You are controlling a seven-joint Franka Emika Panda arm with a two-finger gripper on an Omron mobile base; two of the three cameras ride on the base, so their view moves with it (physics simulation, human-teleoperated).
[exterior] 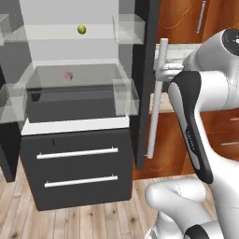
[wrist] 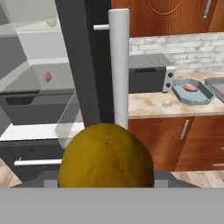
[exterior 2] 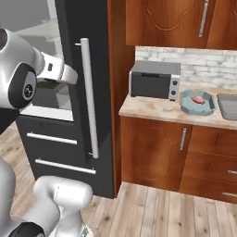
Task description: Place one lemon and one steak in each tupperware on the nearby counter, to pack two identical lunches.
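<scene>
The jaws are pinching a dull-yellow lemon (wrist: 106, 155) at bottom centre while one steak (wrist: 189, 88) is already lying in the blue tupperware (wrist: 193, 98); most packing is remaining.

Table (exterior 2: 152, 110) at right of the right base frame: toaster oven (exterior 2: 154, 79) on the left, blue tupperware (exterior 2: 186, 106) just right of it, grey tupperware (exterior 2: 223, 107) at frame edge. Fridge shelf (exterior: 56, 31), upper left of left base frame, carries a lemon (exterior: 81, 29); the lower shelf (exterior: 93, 74) carries a steak (exterior: 68, 75).

Pretty standard kitchen: light wood plank floor (exterior 2: 152, 208), reddish-brown cabinets (exterior 2: 157, 152), a pale brick backsplash (exterior 2: 203, 69), and a big black fridge (exterior: 77, 163) standing open with its long steel handle (exterior 2: 88, 97).
</scene>
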